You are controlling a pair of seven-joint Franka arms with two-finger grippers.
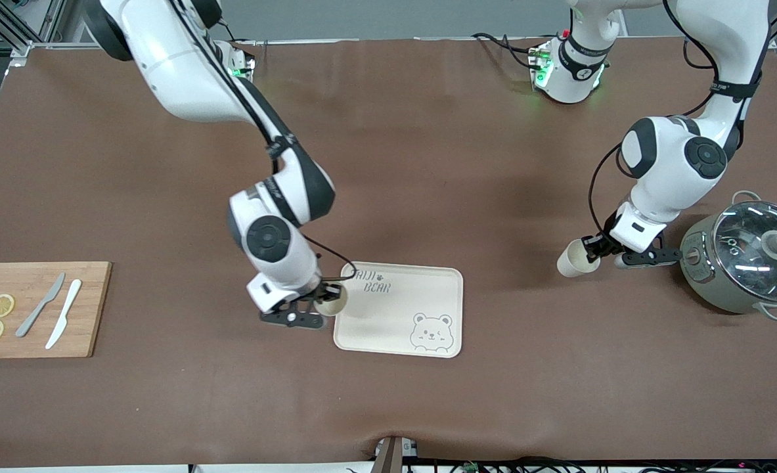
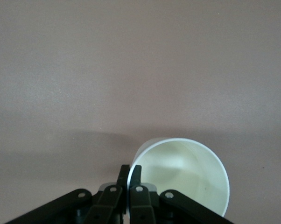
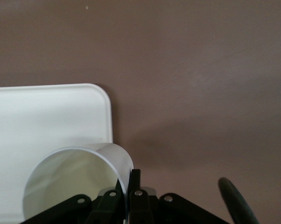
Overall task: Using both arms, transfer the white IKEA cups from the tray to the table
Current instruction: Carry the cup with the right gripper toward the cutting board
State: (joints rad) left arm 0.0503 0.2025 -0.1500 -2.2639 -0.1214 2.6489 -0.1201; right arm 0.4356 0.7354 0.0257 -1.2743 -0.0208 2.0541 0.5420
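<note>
**Both arms hold cups**

The right gripper point(image 1: 320, 307) pinches one cup point(image 1: 331, 300) by its rim over the tray's point(image 1: 427, 289) edge; the left gripper point(image 1: 596, 251) clamps the other cup point(image 1: 573, 258) above bare table beside the pot point(image 1: 743, 263).

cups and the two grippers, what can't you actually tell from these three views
- Right cup: whether it touches the tray. The front view has the right gripper covering its base; the right wrist view cuts it off at the picture's edge.
- Left cup: exactly how high it is above the table. The left wrist view shows its inside, part of its outer wall and its rim, pinched by the left gripper.
- Pot: contents, behind lid glare.
</note>
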